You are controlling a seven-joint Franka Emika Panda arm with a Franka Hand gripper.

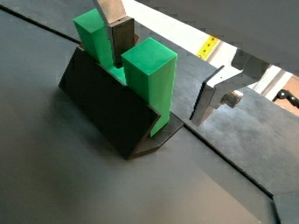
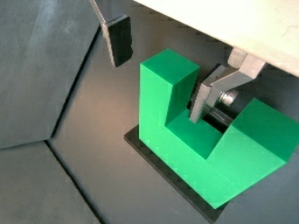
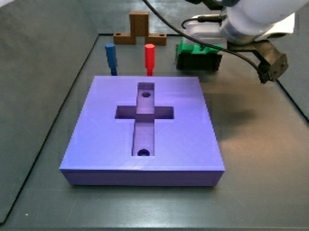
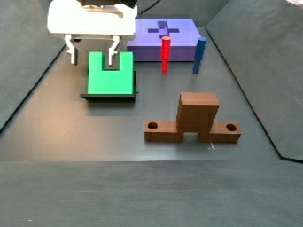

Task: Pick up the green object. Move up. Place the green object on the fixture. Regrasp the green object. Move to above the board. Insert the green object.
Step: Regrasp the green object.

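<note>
The green block point(image 2: 198, 131) sits on the fixture point(image 1: 111, 109), at 1 o'clock past the board point(image 3: 145, 126). The gripper point(image 4: 110, 55) straddles it, open, letting go. Regrasping and inserting remain.

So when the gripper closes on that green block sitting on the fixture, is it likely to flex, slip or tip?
The green object looks thick and solid, so probably rigid. Its smooth, flat faces suit the pads but might slip under a light grip. It leans on the fixture, so it may shift or tip when lifted. The gripper straddles one prong, with one finger in the notch.
</note>
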